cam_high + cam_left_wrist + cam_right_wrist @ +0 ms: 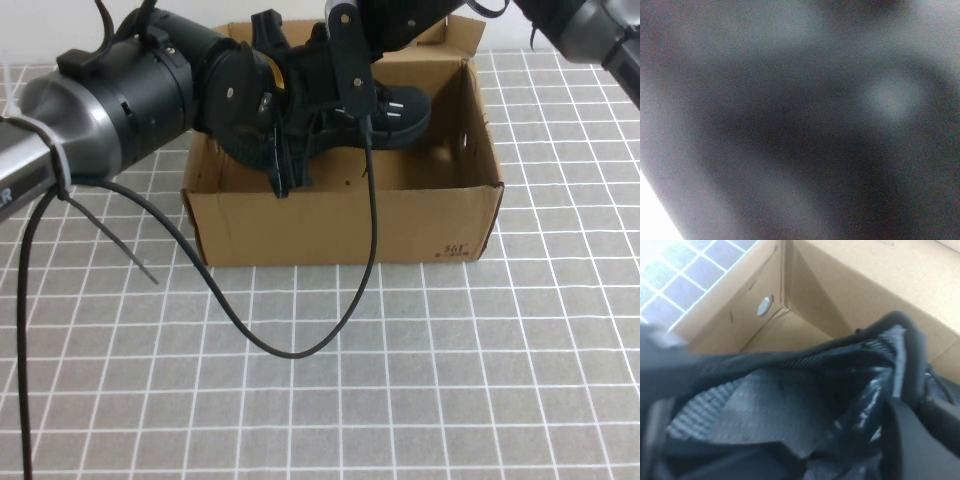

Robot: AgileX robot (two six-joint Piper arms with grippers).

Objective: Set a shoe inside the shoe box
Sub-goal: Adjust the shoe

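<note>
The brown shoe box (340, 220) stands open at the middle of the table. The black shoe (402, 112) is held up above it, toe toward the right wall. My right gripper (347, 105) reaches down over the box from the upper right and is closing on the shoe's collar. In the right wrist view a dark finger (912, 445) presses against the rim of the shoe (775, 405), with the box wall (840, 285) behind. My left gripper (283, 175) is shut on the shoe, holding it over the box. The left wrist view is only a dark blur.
A black cable (290, 350) loops from the arms down onto the grey grid mat (480, 380) in front of the box. The lid flap (450, 35) stands up at the back. A round hole (764, 305) pierces one box wall.
</note>
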